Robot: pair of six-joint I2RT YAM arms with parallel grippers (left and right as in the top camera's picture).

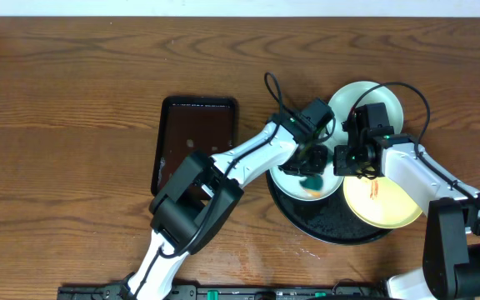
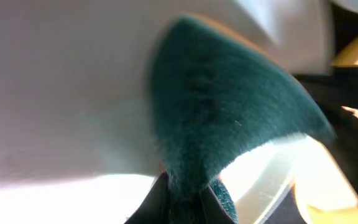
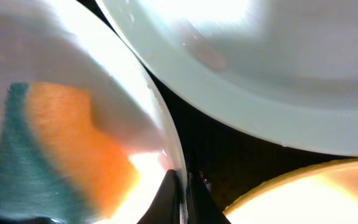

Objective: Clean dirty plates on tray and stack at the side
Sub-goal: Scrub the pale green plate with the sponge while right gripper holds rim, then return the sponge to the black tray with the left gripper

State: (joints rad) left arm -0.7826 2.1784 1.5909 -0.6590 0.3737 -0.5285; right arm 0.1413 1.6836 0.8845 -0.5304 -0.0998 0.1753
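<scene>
The black tray (image 1: 332,223) holds a mint-white plate (image 1: 294,179) on its left and a pale yellow plate (image 1: 386,208) with a red smear on its right. A second mint-white plate (image 1: 365,102) lies at its far edge. My left gripper (image 1: 311,169) is shut on a teal and orange sponge (image 1: 312,185) and presses it on the left plate. In the left wrist view the sponge (image 2: 222,106) fills the middle above the jaws (image 2: 185,196). My right gripper (image 1: 340,162) is shut on that plate's rim (image 3: 166,143), and its jaws show in the right wrist view (image 3: 184,186).
A dark brown rectangular tray (image 1: 197,137) lies on the wooden table (image 1: 73,125) left of the black tray. The left arm reaches over the black tray's left, the right arm over its right and middle. In the right wrist view the far mint plate (image 3: 260,74) and the yellow plate (image 3: 316,193) lie close by.
</scene>
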